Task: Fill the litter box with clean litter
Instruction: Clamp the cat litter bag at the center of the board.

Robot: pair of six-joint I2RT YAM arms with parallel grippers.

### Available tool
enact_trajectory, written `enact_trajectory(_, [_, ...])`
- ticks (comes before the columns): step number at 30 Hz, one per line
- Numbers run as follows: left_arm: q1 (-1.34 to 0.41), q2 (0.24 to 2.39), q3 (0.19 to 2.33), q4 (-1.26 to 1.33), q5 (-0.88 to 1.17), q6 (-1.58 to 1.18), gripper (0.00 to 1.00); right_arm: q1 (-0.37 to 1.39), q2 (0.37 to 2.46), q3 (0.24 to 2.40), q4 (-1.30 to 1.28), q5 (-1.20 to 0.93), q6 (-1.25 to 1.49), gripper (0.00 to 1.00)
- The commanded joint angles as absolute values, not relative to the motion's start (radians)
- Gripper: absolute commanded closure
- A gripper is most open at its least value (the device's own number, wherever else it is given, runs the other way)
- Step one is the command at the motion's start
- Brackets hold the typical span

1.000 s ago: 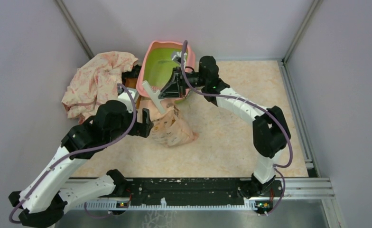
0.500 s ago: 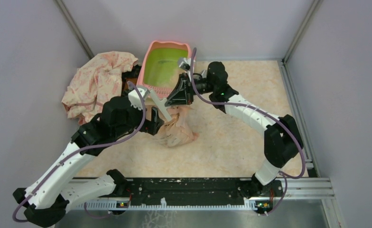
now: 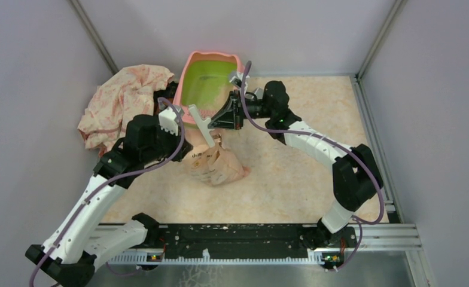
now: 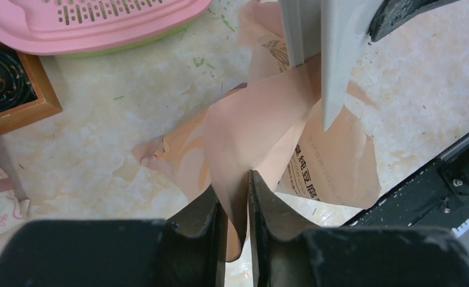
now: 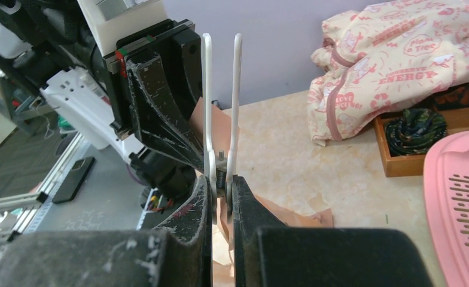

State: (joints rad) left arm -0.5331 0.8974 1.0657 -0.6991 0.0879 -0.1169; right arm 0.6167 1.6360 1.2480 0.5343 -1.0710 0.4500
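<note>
Got the litter box (image 3: 202, 89) parked at the far end of the bench (image 3: 292, 173), right up against the back wall, pink rim around a lime-green inside. Can't make out any granules in there from the top view, way too small. Just in front of it, seeing the peach bag (image 3: 220, 167) slumped and crumpled on the bench, with dark lettering showing on its side.

Seeing the left tool (image 4: 237, 197) pressed together on a fold of the bag's paper, squeezed flat between both fingers (image 4: 203, 220) in the wrist view. Seeing the right tool (image 5: 222, 191) pinching a white clip (image 5: 207, 95) down by its hinge, with two long thin arms sticking out ahead and a narrow gap between them. From above, spotting that clip angled down toward the top of the bag, between the box's near edge and the bag. Can't tell whether it grips the paper or just sits beside it.

Also got a pink-printed cloth (image 3: 124, 101) heaped left of the box, plus a wooden tray (image 4: 45, 95) with something dark coiled in it, tucked between cloth and box.
</note>
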Motion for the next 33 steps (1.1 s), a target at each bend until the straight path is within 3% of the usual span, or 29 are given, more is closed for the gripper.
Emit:
enact_trajectory(1, [-0.483, 0.931, 1.127, -0.701, 0.12, -0.106, 0.79, 0.617, 1.571, 1.236, 0.632, -0.985, 0.463, 1.0])
enact_trajectory(4, [-0.431, 0.942, 1.148, -0.698, 0.139, -0.117, 0.81, 0.616, 1.549, 1.23, 0.626, -0.895, 0.454, 1.0])
enact_trajectory(15, [-0.214, 0.989, 1.193, -0.644, 0.373, -0.113, 0.85, 0.62, 1.568, 1.287, 0.607, -0.884, 0.493, 1.0])
enact_trajectory(20, [-0.157, 1.009, 1.173, -0.59, 0.53, -0.137, 0.86, 0.604, 1.554, 1.321, 0.531, -0.721, 0.466, 1.0])
enact_trajectory(22, [-0.154, 1.006, 1.155, -0.565, 0.592, -0.141, 0.8, 0.595, 1.552, 1.337, 0.504, -0.672, 0.465, 1.0])
enact_trajectory(28, [-0.153, 0.972, 1.134, -0.54, 0.695, -0.153, 0.38, 0.547, 1.505, 1.331, 0.522, -0.637, 0.511, 1.0])
enact_trajectory(33, [-0.155, 0.944, 1.12, -0.548, 0.76, -0.178, 0.32, 0.545, 1.453, 1.329, 0.492, -0.738, 0.537, 1.0])
